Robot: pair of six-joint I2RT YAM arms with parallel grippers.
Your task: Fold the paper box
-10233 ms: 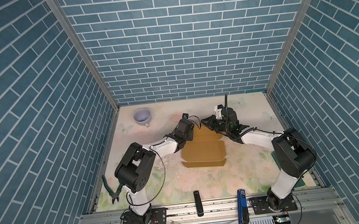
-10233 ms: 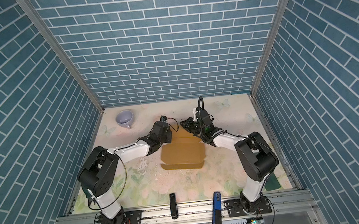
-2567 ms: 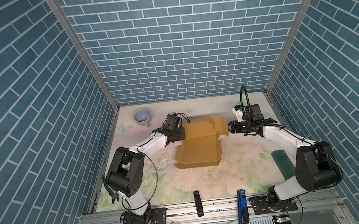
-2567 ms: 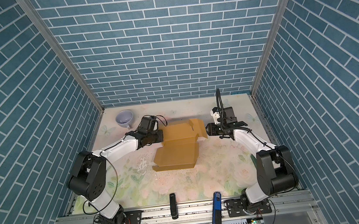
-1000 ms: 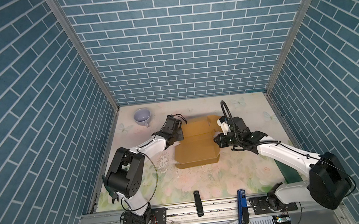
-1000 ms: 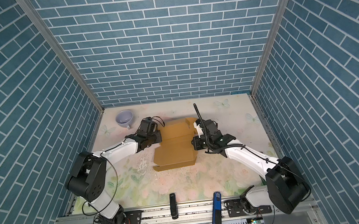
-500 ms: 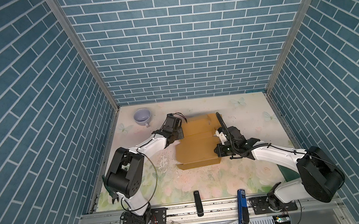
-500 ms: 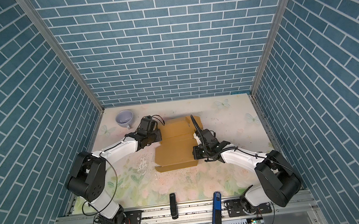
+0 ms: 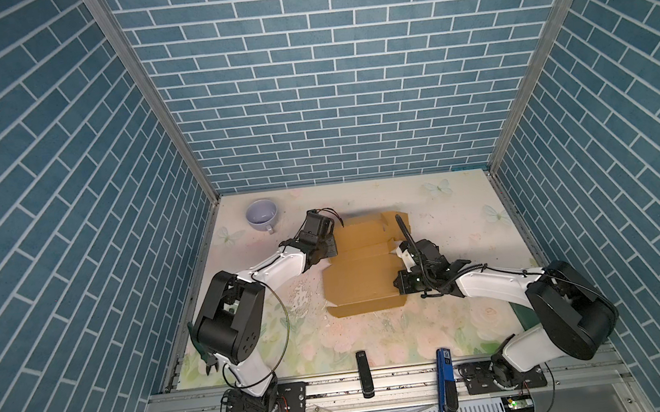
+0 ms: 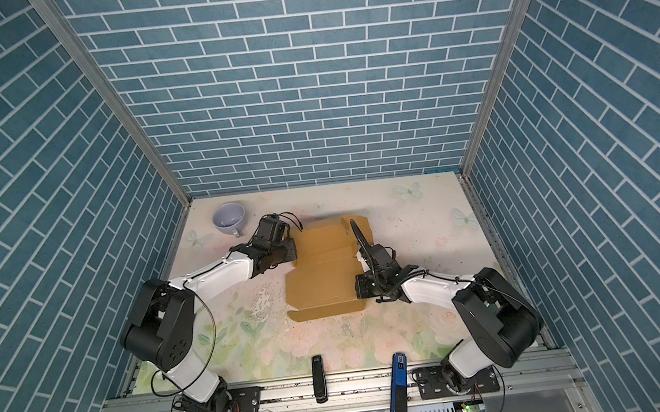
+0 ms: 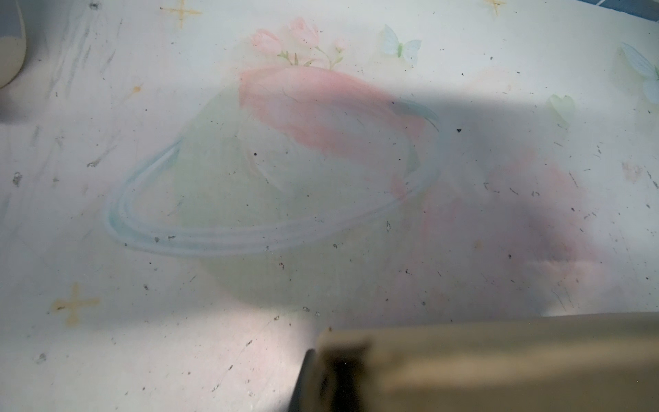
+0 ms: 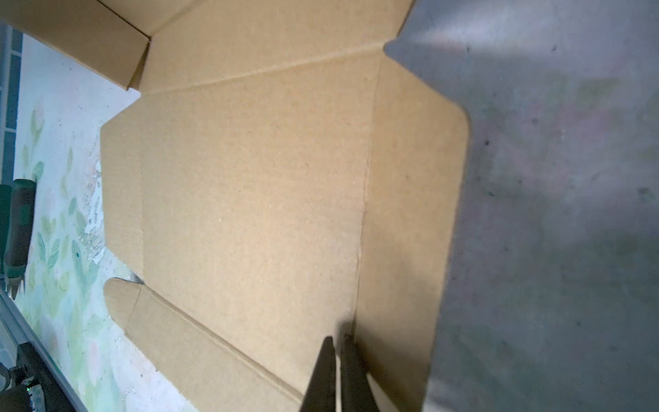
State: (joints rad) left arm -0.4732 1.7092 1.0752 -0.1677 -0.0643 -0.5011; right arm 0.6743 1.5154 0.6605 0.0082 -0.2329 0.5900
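The right end effector (image 12: 335,344) is clenched, its 2 dark fingertips pressed together with nothing between them; the tips rest on the paper box (image 9: 358,275) at the crease where the main panel meets the right side flap, near the box's front-right corner. The left end effector (image 9: 329,245) is clenched on the box's far-left edge; in the left wrist view blurred cardboard sits right against its 1 visible finger (image 11: 303,374); the 2 white forearms angle in toward the box from its 2 sides. The box lies opened out on the surface (image 9: 467,217), between the 2 end effectors; its main panel is flat; the long front flap (image 9: 366,306) tilts up a little along the near crease; the lid part beyond the main panel runs toward the back wall, with small tabs at its far-right corner. A pale lilac cup (image 9: 261,215) stands well apart from the box, beyond its far-left corner; a black bar (image 9: 363,372) and a blue bar (image 9: 445,370) lie well in front of the box, at the surface's near edge.
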